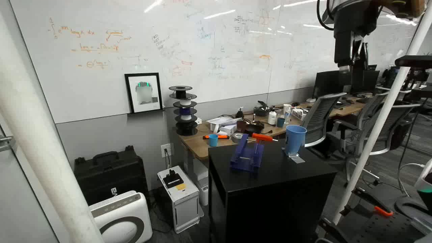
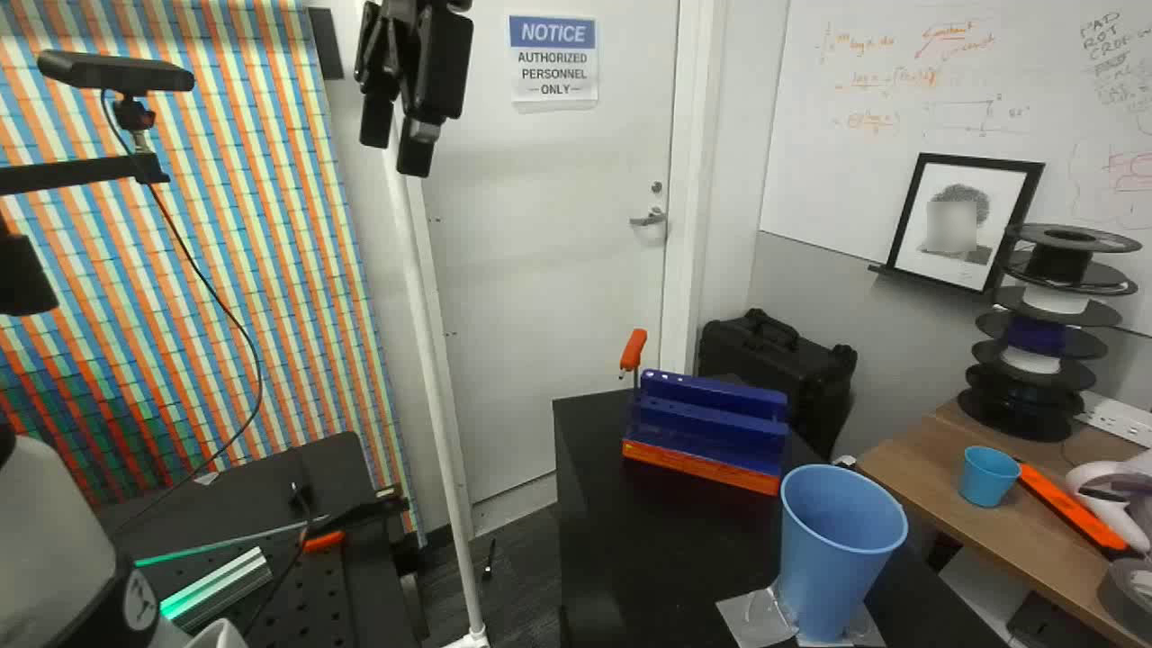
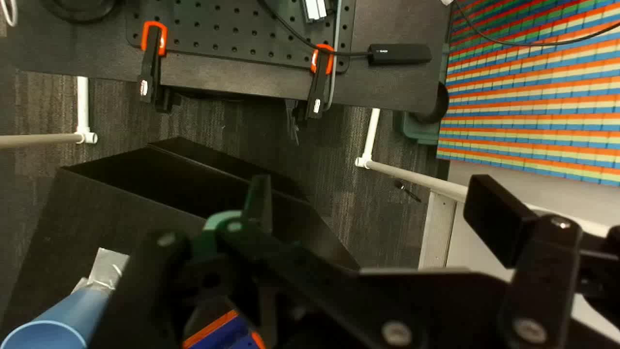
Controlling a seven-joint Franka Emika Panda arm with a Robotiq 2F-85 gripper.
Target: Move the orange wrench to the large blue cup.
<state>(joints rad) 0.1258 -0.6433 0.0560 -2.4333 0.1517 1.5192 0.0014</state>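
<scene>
Currently hanging high and well apart from everything on the table [image 1: 280, 173], with pincer [image 3: 379, 204] spread wide and grasping nothing. Likely risking a twisting grip if closing off-centre on the thin shaft of the orange wrench [image 2: 634, 349], or dragging the blue rack [image 2: 706, 417] along if lifting at a slant. Displaying a stubby, bright-orange handle set crosswise over that shaft, and standing handle-up at one end of the rack, well apart from the large blue cup [image 2: 832, 567].

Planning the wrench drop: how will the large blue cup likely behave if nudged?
The large blue cup will likely resist sliding: tape appears to hold its base to the black cabinet. Being tall and narrower at the base, it might rock if pushed near the rim.
</scene>
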